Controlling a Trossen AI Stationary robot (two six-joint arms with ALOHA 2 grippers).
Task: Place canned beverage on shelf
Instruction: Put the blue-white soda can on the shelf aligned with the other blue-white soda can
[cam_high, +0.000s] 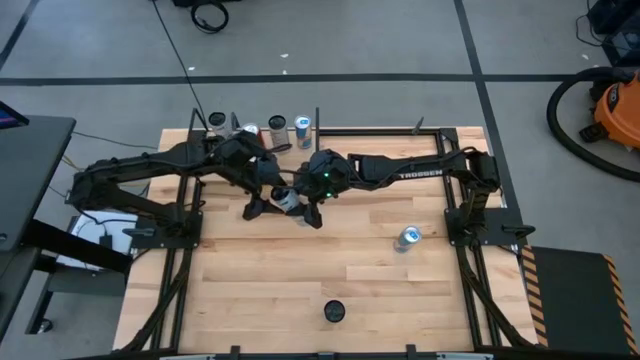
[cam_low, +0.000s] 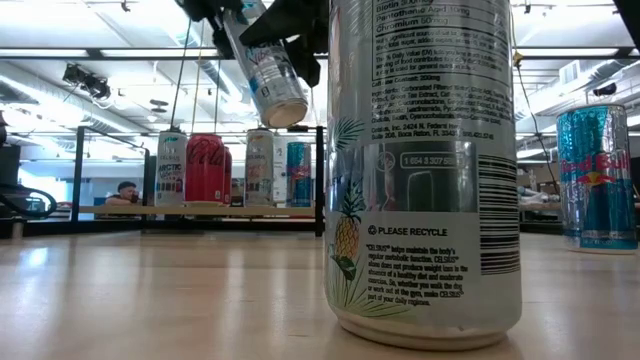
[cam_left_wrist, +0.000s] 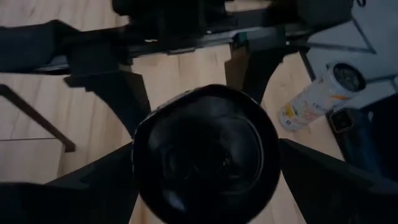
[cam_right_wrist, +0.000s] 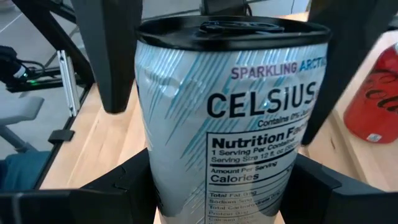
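A silver-blue Celsius can (cam_right_wrist: 230, 124) with a dark lid is held in the air over the middle of the table (cam_high: 287, 200). It tilts in the low view (cam_low: 265, 70). My left gripper (cam_high: 262, 203) is open around it and my right gripper (cam_high: 312, 210) is shut on it. The shelf (cam_low: 130, 209), a pale board with black uprights (cam_high: 318, 125), stands at the far edge. It carries several upright cans (cam_low: 205, 168). My left gripper has the can's upper sides (cam_right_wrist: 140, 68), just below the lid (cam_left_wrist: 205, 155), between its two open fingers (cam_left_wrist: 93, 186). The fingers come from above, slanting down. The can is lifted clear of the table, tilted, lid end up. My right gripper pinches the can's lower body (cam_right_wrist: 155, 180) between its two fingers (cam_right_wrist: 124, 186), which lie across the can. It comes from the table's right side. The can is clear of the table, its bottom end (cam_low: 285, 110) lowest.
A Red Bull can (cam_high: 408, 237) stands right of the middle and also shows in the low view (cam_low: 597, 175). A white-and-yellow Celsius can (cam_high: 334, 311) stands near the front edge, close before the low camera (cam_low: 425, 170).
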